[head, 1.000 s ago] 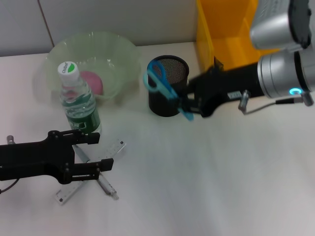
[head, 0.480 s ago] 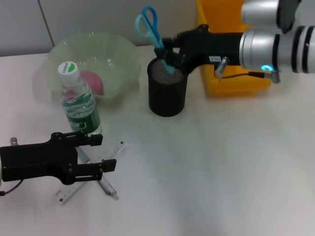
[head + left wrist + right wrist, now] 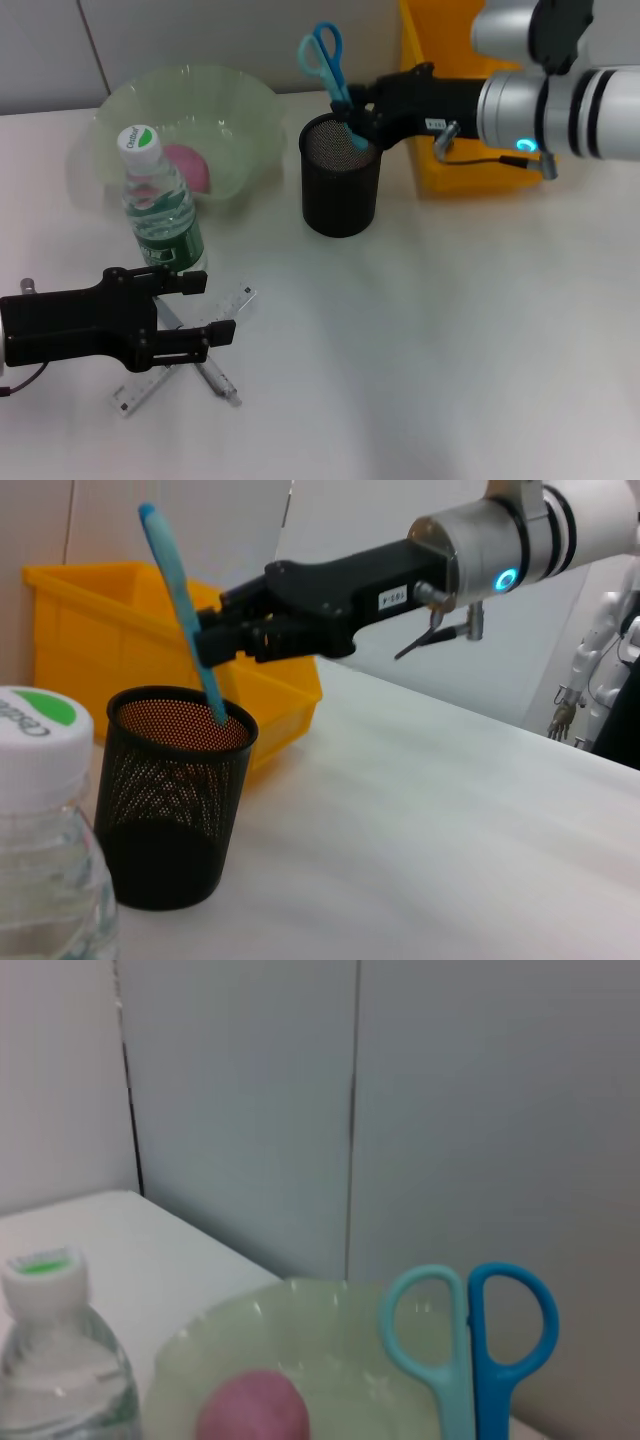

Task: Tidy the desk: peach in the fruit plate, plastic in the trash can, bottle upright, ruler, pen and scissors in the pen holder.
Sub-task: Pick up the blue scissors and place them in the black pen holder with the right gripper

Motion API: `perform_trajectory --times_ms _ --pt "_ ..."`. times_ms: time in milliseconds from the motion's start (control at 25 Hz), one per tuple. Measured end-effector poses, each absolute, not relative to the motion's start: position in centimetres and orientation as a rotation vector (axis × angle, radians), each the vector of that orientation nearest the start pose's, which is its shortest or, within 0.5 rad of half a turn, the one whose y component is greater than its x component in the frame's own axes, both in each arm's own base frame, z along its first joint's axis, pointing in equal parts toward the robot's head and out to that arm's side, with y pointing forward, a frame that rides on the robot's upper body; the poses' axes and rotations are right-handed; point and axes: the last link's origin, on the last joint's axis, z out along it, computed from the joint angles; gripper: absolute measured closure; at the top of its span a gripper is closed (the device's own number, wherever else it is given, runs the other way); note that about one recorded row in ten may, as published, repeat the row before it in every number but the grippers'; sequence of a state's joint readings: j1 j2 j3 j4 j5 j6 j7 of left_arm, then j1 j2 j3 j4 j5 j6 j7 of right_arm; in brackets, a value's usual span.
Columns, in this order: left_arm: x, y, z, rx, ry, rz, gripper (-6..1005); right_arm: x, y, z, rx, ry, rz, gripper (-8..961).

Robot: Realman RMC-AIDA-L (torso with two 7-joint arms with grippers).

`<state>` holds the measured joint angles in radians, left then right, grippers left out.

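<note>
On our white desk (image 3: 450, 340) we count one pair of blue scissors (image 3: 330, 70) pinched in the right gripper (image 3: 362, 112), tips inside one mesh pen holder (image 3: 340, 185), while the left gripper (image 3: 205, 308) gapes over one ruler (image 3: 215, 318).

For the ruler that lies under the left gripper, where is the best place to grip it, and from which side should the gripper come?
The ruler lies flat on the desk, crossed with the pen beneath the left gripper. It is probably best taken from above, across its narrow width, at the free end nearest the robot, away from the crossing. Being flat, it offers only thin edges.
</note>
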<state>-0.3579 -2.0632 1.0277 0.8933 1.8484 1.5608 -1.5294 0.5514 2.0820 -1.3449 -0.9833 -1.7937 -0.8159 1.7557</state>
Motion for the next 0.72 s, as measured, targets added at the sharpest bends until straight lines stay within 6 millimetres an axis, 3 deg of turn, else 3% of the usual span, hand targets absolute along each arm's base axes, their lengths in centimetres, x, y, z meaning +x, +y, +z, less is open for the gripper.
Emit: perform_trajectory --times_ms 280,640,720 --pt "-25.8 30.2 -0.1 -2.844 -0.626 -0.603 224 18.6 41.8 -3.2 -2.439 0.524 0.428 710" --pt "-25.7 30.3 0.0 -2.845 -0.623 -0.600 225 18.7 41.7 -3.4 -2.445 0.519 0.462 702" --pt "-25.8 30.3 0.0 -2.845 -0.623 -0.600 225 18.9 41.7 -3.4 -2.440 0.531 0.464 661"
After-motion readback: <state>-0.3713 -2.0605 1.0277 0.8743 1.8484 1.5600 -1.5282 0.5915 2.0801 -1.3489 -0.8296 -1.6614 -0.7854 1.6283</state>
